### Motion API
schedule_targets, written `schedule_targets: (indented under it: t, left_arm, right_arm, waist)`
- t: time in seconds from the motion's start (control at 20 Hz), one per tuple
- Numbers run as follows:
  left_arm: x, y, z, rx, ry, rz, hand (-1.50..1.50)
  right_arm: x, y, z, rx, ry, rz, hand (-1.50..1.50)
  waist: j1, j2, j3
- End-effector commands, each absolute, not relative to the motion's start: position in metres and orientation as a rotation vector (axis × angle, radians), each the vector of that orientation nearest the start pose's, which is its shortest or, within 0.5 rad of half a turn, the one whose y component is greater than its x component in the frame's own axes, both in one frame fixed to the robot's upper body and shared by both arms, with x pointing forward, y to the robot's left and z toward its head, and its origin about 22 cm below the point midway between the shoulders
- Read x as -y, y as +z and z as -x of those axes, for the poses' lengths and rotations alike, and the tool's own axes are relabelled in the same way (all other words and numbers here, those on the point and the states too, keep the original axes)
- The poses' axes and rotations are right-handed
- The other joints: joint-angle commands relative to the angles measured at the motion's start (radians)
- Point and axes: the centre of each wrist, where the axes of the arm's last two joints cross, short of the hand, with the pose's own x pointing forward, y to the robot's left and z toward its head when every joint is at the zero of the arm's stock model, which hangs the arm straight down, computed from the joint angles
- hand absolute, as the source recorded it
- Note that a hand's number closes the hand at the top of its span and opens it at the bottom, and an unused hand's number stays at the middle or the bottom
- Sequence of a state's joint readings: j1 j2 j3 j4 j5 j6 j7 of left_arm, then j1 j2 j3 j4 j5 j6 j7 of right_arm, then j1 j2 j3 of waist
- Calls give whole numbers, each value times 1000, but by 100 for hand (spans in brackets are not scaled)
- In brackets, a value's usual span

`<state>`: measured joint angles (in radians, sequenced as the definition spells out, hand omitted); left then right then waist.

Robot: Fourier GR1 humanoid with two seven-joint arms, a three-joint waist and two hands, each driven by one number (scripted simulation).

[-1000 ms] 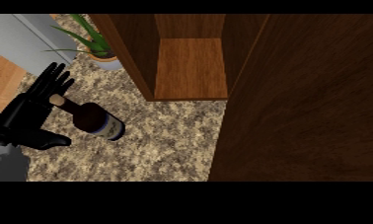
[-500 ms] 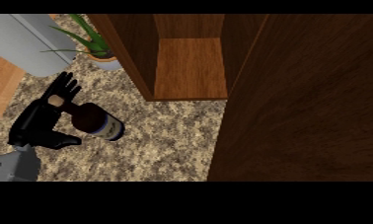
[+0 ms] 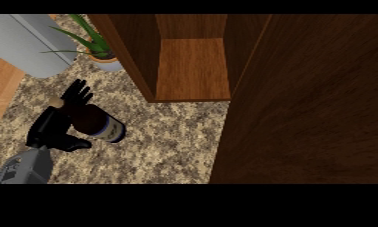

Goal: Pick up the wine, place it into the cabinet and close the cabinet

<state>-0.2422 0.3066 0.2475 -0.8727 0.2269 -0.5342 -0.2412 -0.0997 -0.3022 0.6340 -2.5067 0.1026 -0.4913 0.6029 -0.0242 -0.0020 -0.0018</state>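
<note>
One left hand [image 3: 57, 126] seemingly cupped around the wine bottle [image 3: 94, 122], fingers behind its neck.

bare counter [image 3: 162, 141] between bottle [image 3: 96, 123] and open cabinet [image 3: 193, 68]; door [image 3: 303, 106] along the right

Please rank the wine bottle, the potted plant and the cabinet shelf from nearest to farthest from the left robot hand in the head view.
From the left robot hand:
1. Wine bottle: right at the hand, on the counter's left.
2. Potted plant: beyond it, near the upper left.
3. Cabinet shelf: farthest, right of the plant, inside the open cabinet.
</note>
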Motion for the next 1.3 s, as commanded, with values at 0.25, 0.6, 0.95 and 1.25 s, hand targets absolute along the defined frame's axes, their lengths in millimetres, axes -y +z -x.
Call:
schedule_targets:
  t: [0.25,0.6,0.95,1.25]
  left_arm:
    - [-353,-93,-265,1393,-19,387,-150]
    - [-358,-93,-274,1433,-43,398,-150]
    - [-332,-110,-280,1421,48,415,150]
    - [-336,-108,-276,1475,-5,405,150]
  right_arm:
    - [173,211,-80,1945,167,-271,-150]
    - [163,207,-86,1927,155,-257,-150]
    - [166,215,-85,1950,158,-263,-150]
    - [168,208,-85,1929,168,-230,-150]
  waist:
    - [3,-1,1]
    - [5,-1,0]
    - [-1,0,-2]
    - [9,-1,1]
